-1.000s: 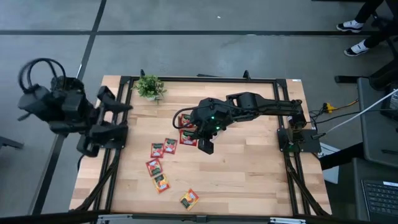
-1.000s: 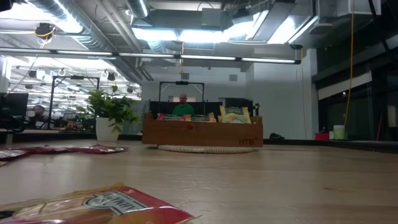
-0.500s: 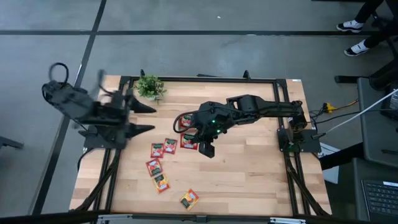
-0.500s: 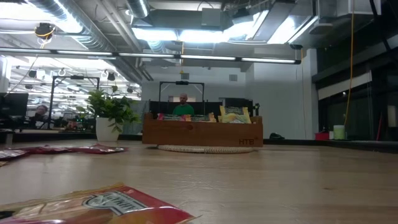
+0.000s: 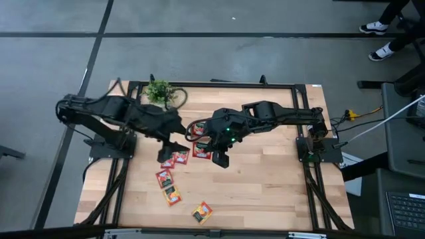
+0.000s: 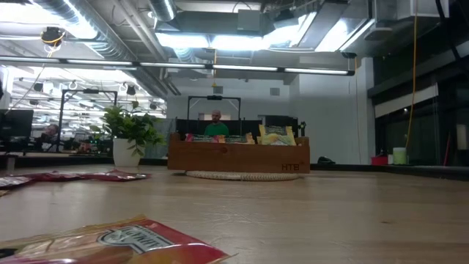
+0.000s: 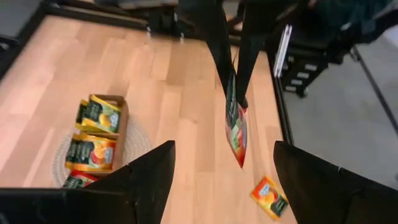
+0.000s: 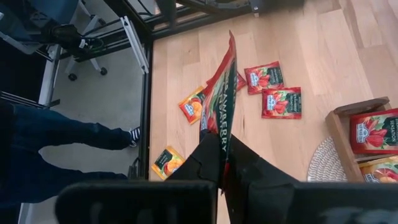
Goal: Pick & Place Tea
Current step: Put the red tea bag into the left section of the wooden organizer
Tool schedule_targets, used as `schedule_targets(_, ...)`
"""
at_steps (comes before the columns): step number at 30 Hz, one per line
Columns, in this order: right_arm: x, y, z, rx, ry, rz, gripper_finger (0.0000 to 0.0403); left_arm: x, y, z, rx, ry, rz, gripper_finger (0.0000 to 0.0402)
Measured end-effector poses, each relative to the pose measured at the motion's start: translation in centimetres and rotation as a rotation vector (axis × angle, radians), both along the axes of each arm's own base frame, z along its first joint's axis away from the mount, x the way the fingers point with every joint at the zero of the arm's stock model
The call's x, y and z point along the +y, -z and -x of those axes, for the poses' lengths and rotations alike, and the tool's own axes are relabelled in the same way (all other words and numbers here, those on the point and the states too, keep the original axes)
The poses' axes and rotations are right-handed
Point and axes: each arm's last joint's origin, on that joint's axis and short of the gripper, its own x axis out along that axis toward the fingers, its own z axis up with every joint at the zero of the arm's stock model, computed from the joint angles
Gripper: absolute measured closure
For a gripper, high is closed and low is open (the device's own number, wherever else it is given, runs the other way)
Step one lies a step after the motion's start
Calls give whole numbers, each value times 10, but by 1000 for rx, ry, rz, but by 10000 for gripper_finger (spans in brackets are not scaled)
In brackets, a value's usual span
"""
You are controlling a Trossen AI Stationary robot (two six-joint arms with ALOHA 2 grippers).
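Observation:
My right gripper (image 5: 220,158) hovers over the middle of the table, shut on a red tea sachet (image 7: 236,134). My left gripper (image 5: 170,150) is open above the loose sachets; in the left wrist view its fingers (image 7: 143,180) stand wide apart, facing the held sachet without touching it. Several sachets lie flat on the table: red ones (image 5: 182,156) (image 5: 164,178) and orange ones (image 5: 172,194) (image 5: 202,212). The wooden tray (image 7: 121,112) holds yellow-green sachets (image 7: 99,115), with red ones in it in the right wrist view (image 8: 373,134). My right arm covers most of the tray in the high view. My right gripper pinches the red sachet between its two fingers (image 7: 214,50), at the sachet's upper end (image 7: 232,93). The fingers come from above, pointing down. The sachet hangs below them, lifted clear of the table, and shows edge-on in the right wrist view (image 8: 222,124).
A small potted plant (image 5: 159,91) stands at the table's far left corner. The tray sits on a round woven mat (image 8: 320,165). A black frame (image 5: 302,133) runs around the table. A person's legs (image 8: 62,134) show beside the table, and another person (image 6: 215,126) sits far behind it.
My left arm has swung in from beyond the table's left edge, over the table toward the loose sachets and my right gripper. It now covers the red sachet nearest it. My right gripper has kept almost still, holding its sachet.

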Motion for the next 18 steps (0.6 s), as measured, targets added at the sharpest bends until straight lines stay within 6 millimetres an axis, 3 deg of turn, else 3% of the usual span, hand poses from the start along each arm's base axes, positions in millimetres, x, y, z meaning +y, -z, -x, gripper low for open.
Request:
schedule_targets(5, 0, 0, 0, -1, -1, 2, 394, 0, 8, -13, 35, 13, -34, 137)
schedule_targets(13, 0, 0, 0, 1, -4, 10, 393, 7, -6, -17, -13, -23, -34, 137)
schedule_targets(18, 0, 0, 0, -4, -13, 23, 393, 10, -2, -23, 14, 5, -13, 154)
